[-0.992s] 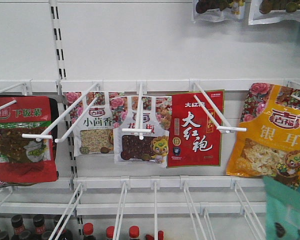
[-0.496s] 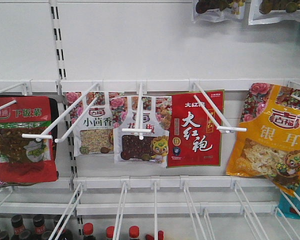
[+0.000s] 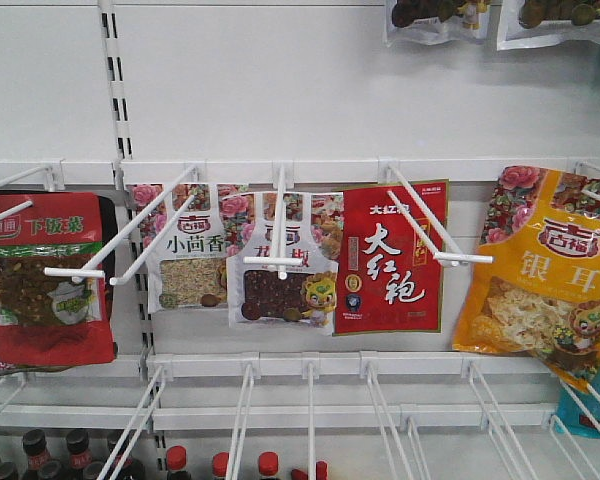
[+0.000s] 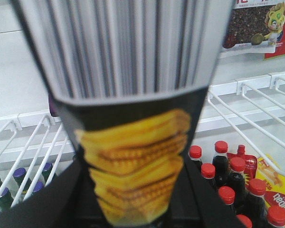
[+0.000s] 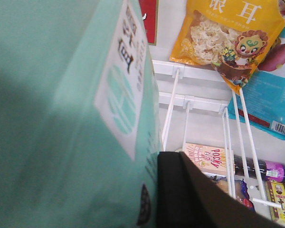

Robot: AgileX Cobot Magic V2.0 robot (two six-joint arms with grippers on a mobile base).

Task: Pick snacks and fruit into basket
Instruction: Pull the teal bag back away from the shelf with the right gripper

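Note:
In the left wrist view, a black snack bag (image 4: 133,156) with yellow ridged chips printed on it and broad grey and white stripes near its top fills the middle. My left gripper (image 4: 133,211) is shut on its lower end, with a dark finger on each side. The right wrist view is mostly filled by a mint-green snack bag (image 5: 61,118) with a white label. My right gripper (image 5: 152,199) is shut on it, and one black finger (image 5: 180,190) presses its right face. The fruit and the basket are out of view. Neither gripper shows in the front view.
Snack bags hang from white peg hooks (image 3: 440,258) on the shelf wall: a red one (image 3: 45,280), two white ones (image 3: 190,255), a red packet (image 3: 392,260) and an orange bag (image 3: 545,275). Below are wire dividers (image 3: 245,415), red-capped bottles (image 4: 228,175) and a Pocky box (image 5: 209,156).
Earlier the mint-green bag showed in the front view's bottom right corner; it has since dropped out of that view. The hanging bags have not moved.

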